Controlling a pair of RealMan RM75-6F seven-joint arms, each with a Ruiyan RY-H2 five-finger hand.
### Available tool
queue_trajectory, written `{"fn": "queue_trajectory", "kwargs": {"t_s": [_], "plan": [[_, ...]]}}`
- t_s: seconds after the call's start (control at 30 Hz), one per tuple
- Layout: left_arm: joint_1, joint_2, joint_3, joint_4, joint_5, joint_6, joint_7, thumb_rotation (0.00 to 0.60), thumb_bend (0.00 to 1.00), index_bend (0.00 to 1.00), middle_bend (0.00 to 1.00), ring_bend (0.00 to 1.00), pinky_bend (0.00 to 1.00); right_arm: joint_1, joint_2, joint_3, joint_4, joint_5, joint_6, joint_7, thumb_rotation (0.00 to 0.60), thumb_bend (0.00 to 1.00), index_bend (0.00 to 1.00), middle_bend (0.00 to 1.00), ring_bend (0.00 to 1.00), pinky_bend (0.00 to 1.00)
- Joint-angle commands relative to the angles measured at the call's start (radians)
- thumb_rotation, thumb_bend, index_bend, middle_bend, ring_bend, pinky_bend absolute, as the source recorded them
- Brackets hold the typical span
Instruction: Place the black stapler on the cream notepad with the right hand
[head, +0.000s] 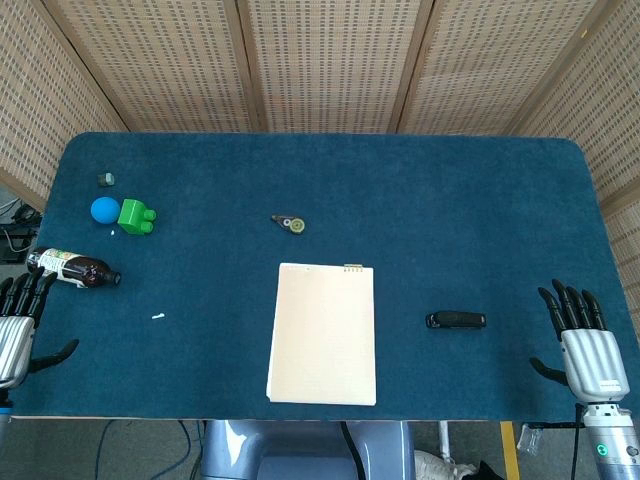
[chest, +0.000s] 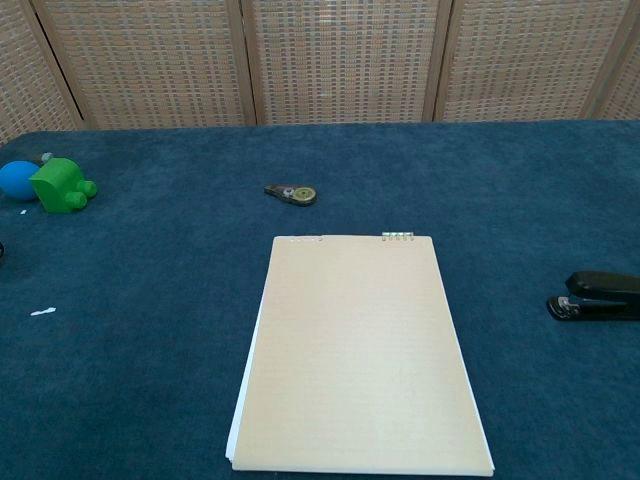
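Observation:
The black stapler (head: 456, 320) (chest: 598, 296) lies flat on the blue table, a short way right of the cream notepad (head: 323, 333) (chest: 358, 350). My right hand (head: 583, 345) is at the table's front right corner, open with fingers spread upward, well to the right of the stapler and holding nothing. My left hand (head: 18, 325) is at the front left edge, also open and empty. Neither hand shows in the chest view.
A brown bottle (head: 75, 268) lies on its side just above my left hand. A blue ball (head: 104, 209), a green block (head: 136, 216) and a small grey piece (head: 106, 179) sit at the far left. A correction tape dispenser (head: 290, 224) lies beyond the notepad.

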Motion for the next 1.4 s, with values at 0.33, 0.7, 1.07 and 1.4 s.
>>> {"fn": "queue_trajectory", "kwargs": {"t_s": [0.33,0.7,1.07,1.4], "plan": [[0.002,0.01,0.006,-0.016,-0.004,-0.005,0.016,0.6,0.22,0.0,0.0,0.0,0.0,-0.001,0.003,-0.011,-0.009,-0.012,-0.005,0.005,0.6,0.16,0.03,0.0,0.0,0.0],[0.0,0.012,0.004,-0.021,-0.009,-0.009,0.025,0.6,0.22,0.0,0.0,0.0,0.0,0.001,0.0,-0.012,-0.009,-0.008,-0.013,-0.002,0.6,0.16,0.03,0.0,0.0,0.0],[0.001,0.008,0.006,-0.025,-0.004,-0.003,0.031,0.6,0.22,0.0,0.0,0.0,0.0,0.008,-0.013,-0.013,-0.005,-0.012,-0.023,-0.01,0.6,0.16,0.08,0.0,0.0,0.0],[-0.004,0.003,0.001,-0.019,-0.016,-0.012,0.036,0.6,0.22,0.0,0.0,0.0,0.0,0.078,-0.103,0.029,0.068,0.05,-0.121,-0.035,0.6,0.18,0.3,0.08,0.01,0.16]]}}
